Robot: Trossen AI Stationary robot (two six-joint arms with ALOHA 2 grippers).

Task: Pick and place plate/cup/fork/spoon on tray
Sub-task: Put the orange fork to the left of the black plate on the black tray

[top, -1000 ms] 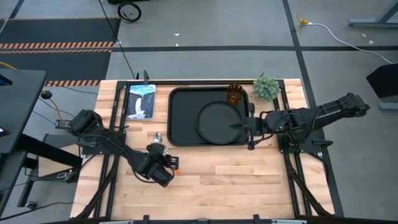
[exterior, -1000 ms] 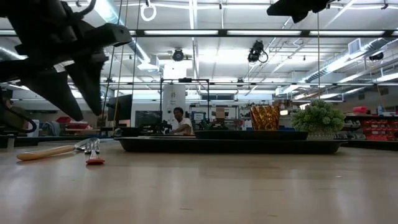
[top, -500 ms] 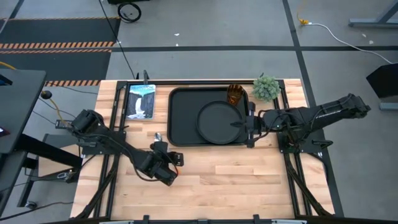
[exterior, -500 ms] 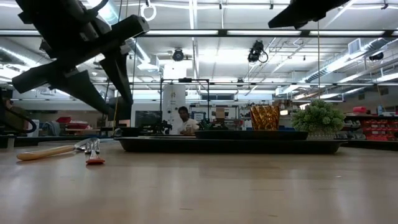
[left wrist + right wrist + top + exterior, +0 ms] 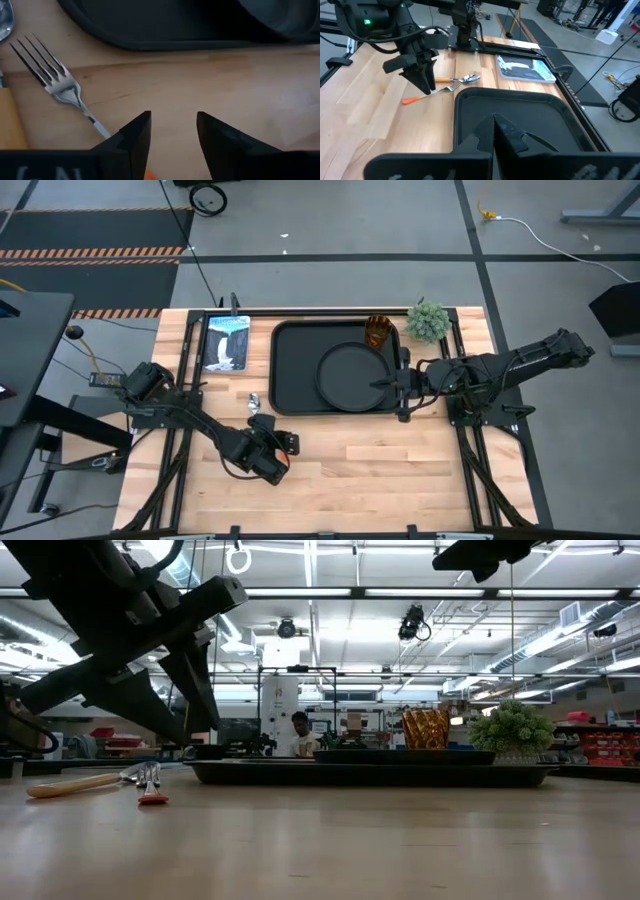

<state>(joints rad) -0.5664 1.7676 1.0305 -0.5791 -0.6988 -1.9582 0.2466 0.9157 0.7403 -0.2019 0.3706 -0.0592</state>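
Observation:
The black tray (image 5: 295, 370) lies at the table's far middle. The round plate (image 5: 350, 375) lies on it, and the amber cup (image 5: 378, 332) stands in its far right corner. The fork (image 5: 55, 80) and the spoon (image 5: 465, 78) lie flat on the wood left of the tray's near corner. My left gripper (image 5: 172, 131) hangs open just over the fork's orange handle (image 5: 291, 442); one finger hides the handle's middle, and the low view shows the fingertips clear of the table. My right gripper (image 5: 493, 132) waits shut above the tray's right rim.
A small green plant (image 5: 428, 320) stands beyond the tray's far right corner. A framed picture (image 5: 226, 342) lies at the far left. Bare wood stretches along the near half of the table. A person shows far off in the room (image 5: 298, 735).
My left gripper has shifted a little toward the table's right and near edges and sunk toward the fork, tipping its fingers further to the right. The fork and spoon have stayed where they lay.

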